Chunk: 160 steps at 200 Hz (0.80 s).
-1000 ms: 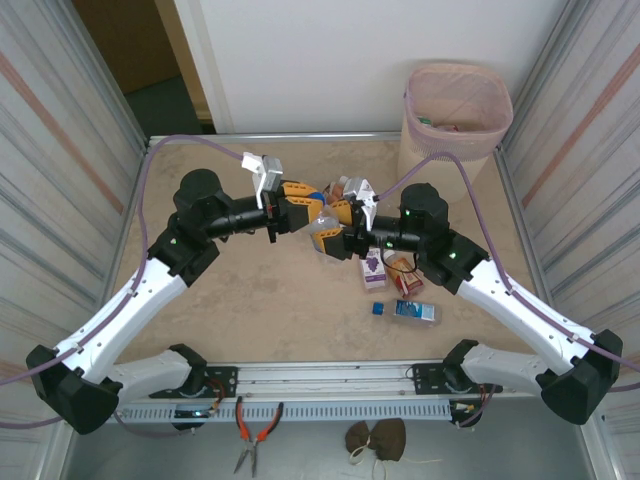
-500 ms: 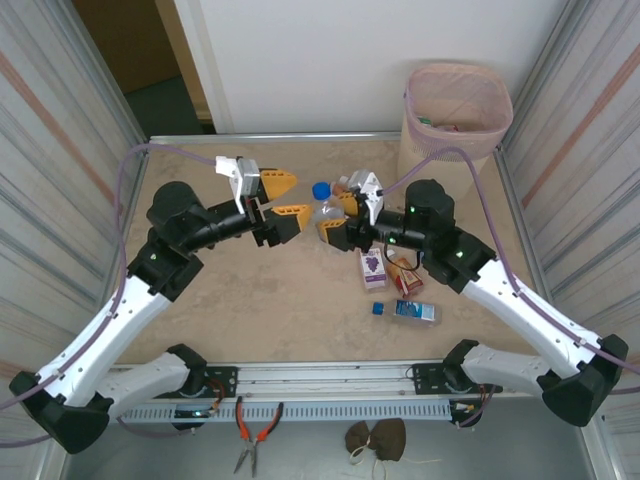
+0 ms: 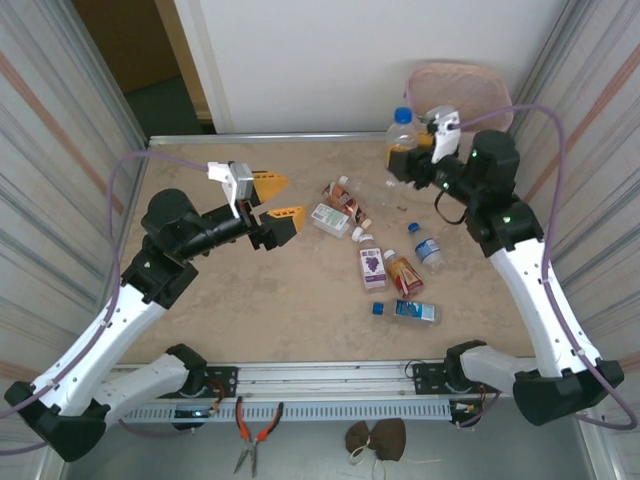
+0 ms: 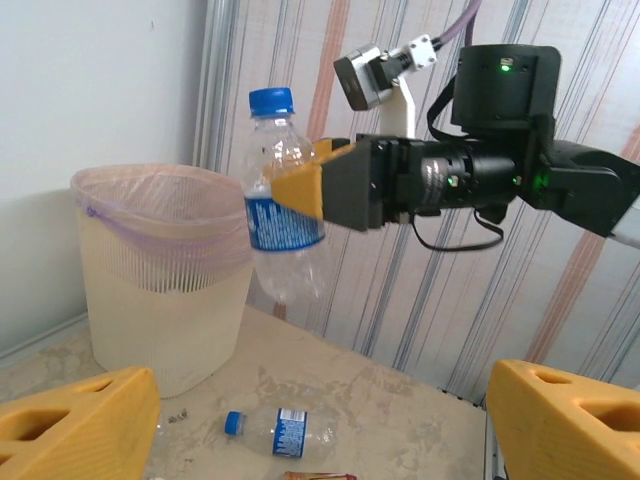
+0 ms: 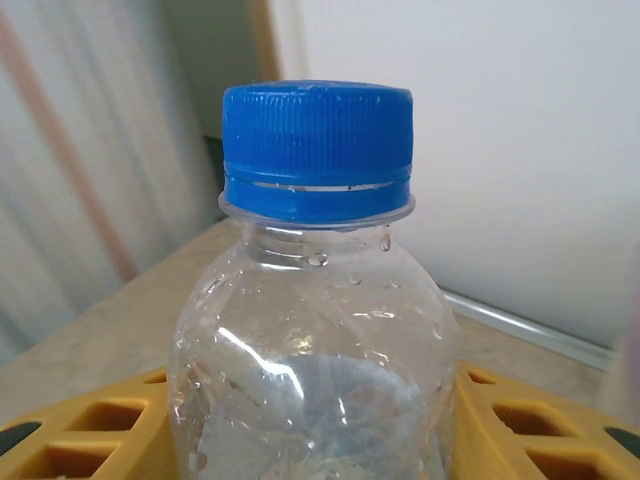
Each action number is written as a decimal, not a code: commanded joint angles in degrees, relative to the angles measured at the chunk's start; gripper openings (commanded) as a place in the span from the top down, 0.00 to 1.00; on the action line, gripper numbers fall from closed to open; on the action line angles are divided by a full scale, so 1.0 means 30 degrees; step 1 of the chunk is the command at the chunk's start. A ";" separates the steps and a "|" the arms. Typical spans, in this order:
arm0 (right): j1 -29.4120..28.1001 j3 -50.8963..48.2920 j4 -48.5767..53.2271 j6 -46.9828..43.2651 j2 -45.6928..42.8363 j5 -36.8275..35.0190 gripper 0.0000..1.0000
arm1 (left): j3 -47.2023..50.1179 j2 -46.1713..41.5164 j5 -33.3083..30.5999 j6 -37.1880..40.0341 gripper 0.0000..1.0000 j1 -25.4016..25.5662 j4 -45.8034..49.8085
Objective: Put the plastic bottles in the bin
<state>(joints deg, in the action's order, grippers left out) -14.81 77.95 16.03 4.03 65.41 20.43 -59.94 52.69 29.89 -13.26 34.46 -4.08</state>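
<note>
The right tool (image 3: 408, 158) grips a blue-capped bottle (image 3: 402, 128) upright at the upper right of the top view, just left of the bin (image 3: 458, 69), not yet over it. The left tool (image 3: 277, 199) gapes empty, farther off.

Clear bottle (image 4: 285, 275) with blue cap (image 5: 317, 150) and blue label (image 4: 280, 228), beige bin (image 4: 160, 300) with pinkish liner (image 4: 150, 205), yellow fingers (image 4: 75, 425), mottled tan table (image 3: 250, 290).

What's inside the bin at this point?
From above, the bin shows its pinkish liner bag; no contents can be made out. The right gripper and its blue-capped bottle cover the opening's near part. From the left wrist, its wall hides the inside.
</note>
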 commanded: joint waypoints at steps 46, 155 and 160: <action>0.5414 0.5051 0.1137 0.0760 0.4405 0.0356 0.48 | 0.0045 -0.0319 -0.0381 0.0376 0.15 -0.0044 0.0377; 0.8477 1.3978 0.3678 -0.0889 1.3745 -0.1108 0.50 | 0.0379 -0.0141 -0.0837 0.0536 0.15 -0.0100 0.0963; 0.8474 1.4340 0.3894 -0.1038 1.4101 -0.1225 0.50 | 0.0381 -0.0108 -0.0851 0.0551 0.15 -0.0114 0.0995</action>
<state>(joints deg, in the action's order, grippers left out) 10.63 115.68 23.64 4.12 103.31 19.20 -59.31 52.49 28.18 -12.97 34.44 -1.26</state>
